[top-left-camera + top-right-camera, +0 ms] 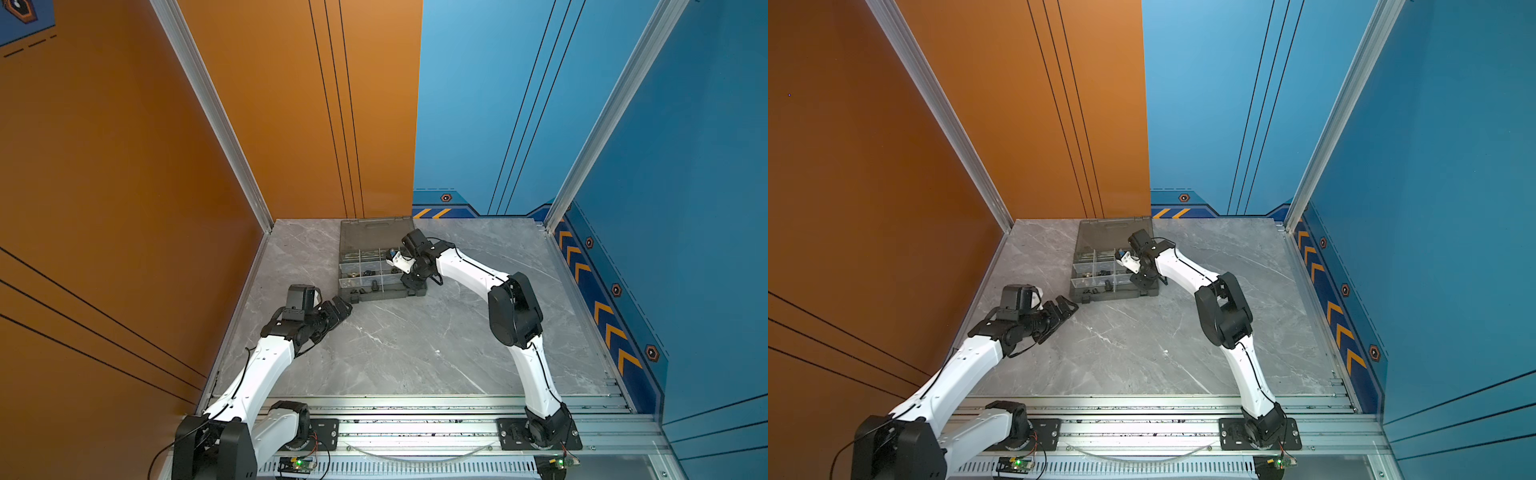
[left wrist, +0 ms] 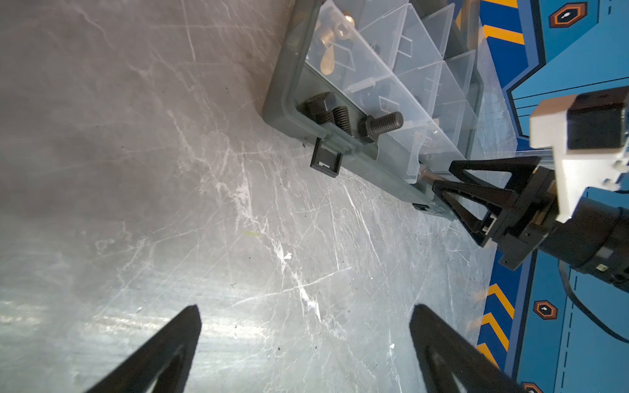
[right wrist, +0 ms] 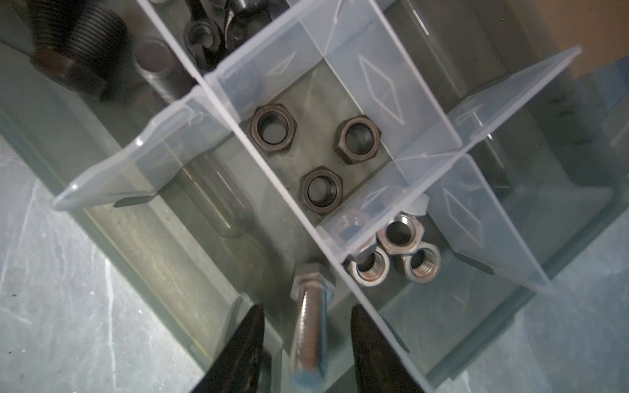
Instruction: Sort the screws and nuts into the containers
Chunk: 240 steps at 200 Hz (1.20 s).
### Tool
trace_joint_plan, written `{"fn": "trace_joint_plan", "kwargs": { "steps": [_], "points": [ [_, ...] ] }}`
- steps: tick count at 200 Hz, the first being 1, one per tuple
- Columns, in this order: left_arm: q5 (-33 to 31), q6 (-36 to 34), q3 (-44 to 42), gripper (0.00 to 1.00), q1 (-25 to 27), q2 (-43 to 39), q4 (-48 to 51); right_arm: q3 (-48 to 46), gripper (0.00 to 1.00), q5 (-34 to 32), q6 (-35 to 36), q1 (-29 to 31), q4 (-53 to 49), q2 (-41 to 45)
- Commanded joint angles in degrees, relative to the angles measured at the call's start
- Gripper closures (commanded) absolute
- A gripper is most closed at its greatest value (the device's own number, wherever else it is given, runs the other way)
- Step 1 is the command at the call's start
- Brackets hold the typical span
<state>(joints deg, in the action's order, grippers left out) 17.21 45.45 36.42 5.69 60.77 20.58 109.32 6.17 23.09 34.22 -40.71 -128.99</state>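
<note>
My right gripper (image 3: 306,308) is straddling silver bolt (image 3: 308,326) in case (image 3: 143,245), fingers released, not touching it. My left gripper (image 2: 306,308) is hovering spread wide, grasping nothing.

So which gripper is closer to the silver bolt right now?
Right. The right gripper has the silver bolt between its parted fingers, inside the organiser case; the left gripper hovers open over the table, outside the case.

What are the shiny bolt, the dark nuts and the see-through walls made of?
Silver bolt: probably bare steel, bright and reflective. Black hex nuts: likely steel with a dull dark coating. Dividers: translucent plastic, cloudy and see-through.
</note>
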Motion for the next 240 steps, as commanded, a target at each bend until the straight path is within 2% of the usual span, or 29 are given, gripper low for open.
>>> {"fn": "trace_joint_plan", "kwargs": {
  "steps": [1,25,60,100,132,161,191,219,240],
  "points": [
    [0.81,-2.56,2.82,0.02,0.35,0.52,1.66,-2.67,0.53,4.85,-3.53,-1.54,2.67,6.62],
    [0.20,-5.26,5.48,0.02,0.15,1.57,3.50,-10.81,0.51,10.01,-6.92,-3.29,7.93,15.05],
    [-1.95,-9.58,9.48,0.02,-0.58,4.23,4.60,-23.59,0.47,13.21,-12.26,-7.10,14.78,28.49],
    [-8.26,-14.40,11.81,0.02,-1.03,6.02,2.03,-40.82,0.41,11.17,-17.01,-14.23,23.32,44.63],
    [-13.60,-17.68,11.55,0.02,-1.28,5.02,-4.25,-54.06,0.39,9.19,-19.39,-23.72,31.91,54.35],
    [-18.80,-20.98,9.69,0.02,-1.18,4.19,-11.86,-59.31,0.38,4.56,-20.10,-29.13,37.63,55.40],
    [-24.26,-27.31,7.85,0.02,-1.29,4.09,-16.56,-66.89,0.38,3.29,-22.82,-35.10,48.15,53.52],
    [-28.68,-35.44,1.82,0.02,-0.80,3.08,-26.28,-77.21,0.38,2.86,-25.84,-38.70,64.47,51.90],
    [-32.79,-39.51,-3.54,0.02,-1.01,2.05,-33.42,-81.64,0.38,3.34,-26.96,-38.20,74.72,48.65]
  ]
}}
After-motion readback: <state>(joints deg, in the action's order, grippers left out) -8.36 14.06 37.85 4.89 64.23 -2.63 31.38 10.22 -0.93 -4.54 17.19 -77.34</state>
